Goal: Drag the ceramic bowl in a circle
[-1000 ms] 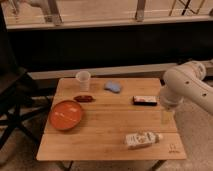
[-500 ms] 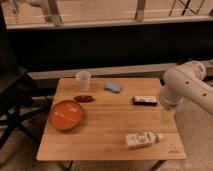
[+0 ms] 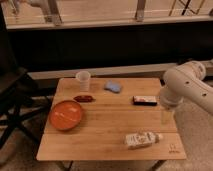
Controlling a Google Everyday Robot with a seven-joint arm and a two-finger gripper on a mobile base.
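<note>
Saw ceramic bowl [image 3: 66,114] at table [image 3: 105,129] left edge, nothing touching it. My gripper [image 3: 166,116] hung over table right edge, jaws wide, holding nothing. White cup [image 3: 83,80] at table back-left, bottle [image 3: 142,139] front-right.

A light wooden desk [image 3: 107,146] of long horizontal slats stood in the middle of the room, with dark legs just visible under its front edge. To its left stood a black office chair [image 3: 14,97] with a star-shaped base, close to the desk's corner. Behind the desk ran a pale low ledge [image 3: 55,75], and above that a wide dark panel [image 3: 115,47]. Along the top a pale horizontal rail [image 3: 110,22] carried grey uprights [image 3: 53,11] against a bright, warm-lit band. The floor [image 3: 197,137] was pale, speckled grey-beige.
</note>
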